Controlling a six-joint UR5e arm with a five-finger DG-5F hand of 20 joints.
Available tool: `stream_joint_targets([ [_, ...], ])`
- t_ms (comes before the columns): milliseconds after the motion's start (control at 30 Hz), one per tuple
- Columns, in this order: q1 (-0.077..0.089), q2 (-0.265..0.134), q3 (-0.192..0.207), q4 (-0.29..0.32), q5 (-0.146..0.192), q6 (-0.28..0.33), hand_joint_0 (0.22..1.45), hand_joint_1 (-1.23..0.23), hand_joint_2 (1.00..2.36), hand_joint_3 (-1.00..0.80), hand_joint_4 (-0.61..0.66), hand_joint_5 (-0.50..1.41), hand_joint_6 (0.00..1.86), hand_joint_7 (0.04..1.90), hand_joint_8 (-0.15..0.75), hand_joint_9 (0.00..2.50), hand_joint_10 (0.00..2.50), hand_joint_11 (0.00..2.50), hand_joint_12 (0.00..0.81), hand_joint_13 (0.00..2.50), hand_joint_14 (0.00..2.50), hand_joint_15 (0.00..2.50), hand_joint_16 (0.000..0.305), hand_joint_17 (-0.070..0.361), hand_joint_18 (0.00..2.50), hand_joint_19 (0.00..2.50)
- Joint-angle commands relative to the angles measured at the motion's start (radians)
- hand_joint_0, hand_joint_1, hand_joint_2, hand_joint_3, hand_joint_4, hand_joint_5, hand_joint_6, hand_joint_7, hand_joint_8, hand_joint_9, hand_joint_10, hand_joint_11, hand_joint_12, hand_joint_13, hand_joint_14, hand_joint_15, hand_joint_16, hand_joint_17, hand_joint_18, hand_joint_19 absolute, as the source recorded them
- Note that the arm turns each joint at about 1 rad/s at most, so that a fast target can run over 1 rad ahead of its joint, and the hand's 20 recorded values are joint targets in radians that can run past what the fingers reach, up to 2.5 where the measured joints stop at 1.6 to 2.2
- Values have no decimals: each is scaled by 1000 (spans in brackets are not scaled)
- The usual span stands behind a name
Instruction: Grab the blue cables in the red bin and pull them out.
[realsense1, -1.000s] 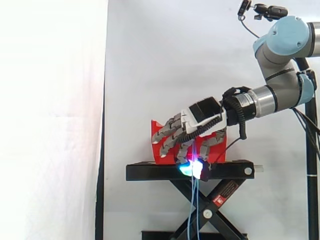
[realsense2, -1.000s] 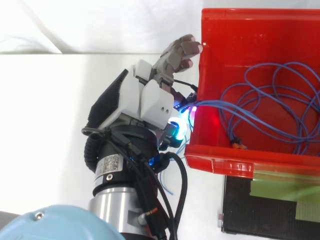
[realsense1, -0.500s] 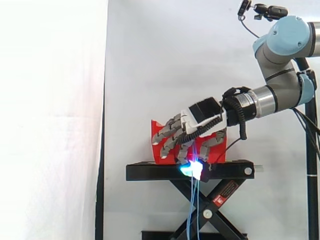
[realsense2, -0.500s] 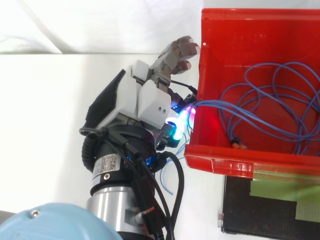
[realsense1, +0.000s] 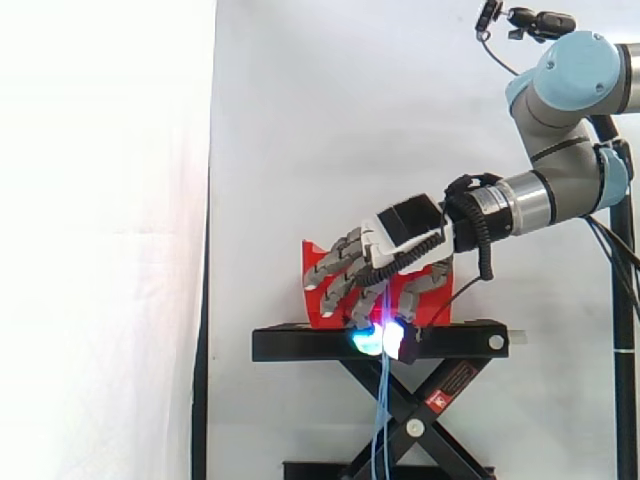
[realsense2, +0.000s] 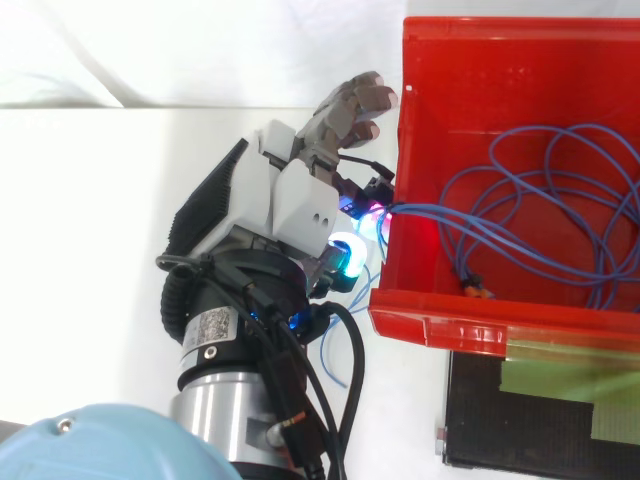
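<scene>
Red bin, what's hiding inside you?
Loops of blue cables lie inside the red bin, one with an orange tip. A strand crosses the wall to the hand, which covers the spot where it is pinched.

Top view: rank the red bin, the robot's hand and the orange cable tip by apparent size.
The red bin
then the hand, likely nearer the camera
far smallest, the orange tip on the blue cables

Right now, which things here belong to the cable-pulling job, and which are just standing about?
Job:
- blue cables, lying looped in the bin, with strands leading over its wall
- red bin
- hand, pinching the cables outside the bin's wall

Standing about:
- black stand under the bin
- white curtain behind
</scene>
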Motion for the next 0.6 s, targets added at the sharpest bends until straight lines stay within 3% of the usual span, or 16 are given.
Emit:
stream_joint_targets([
  [0,-2,-2,0,0,0,-3,911,-821,1000,-1000,224,934,5,727,255,654,15,388,315,367,13,336,42,94,349,624],
  [567,-3,0,-3,-2,-5,-29,903,-827,1000,-1000,222,905,8,660,256,651,15,387,318,366,13,346,42,95,343,625],
])
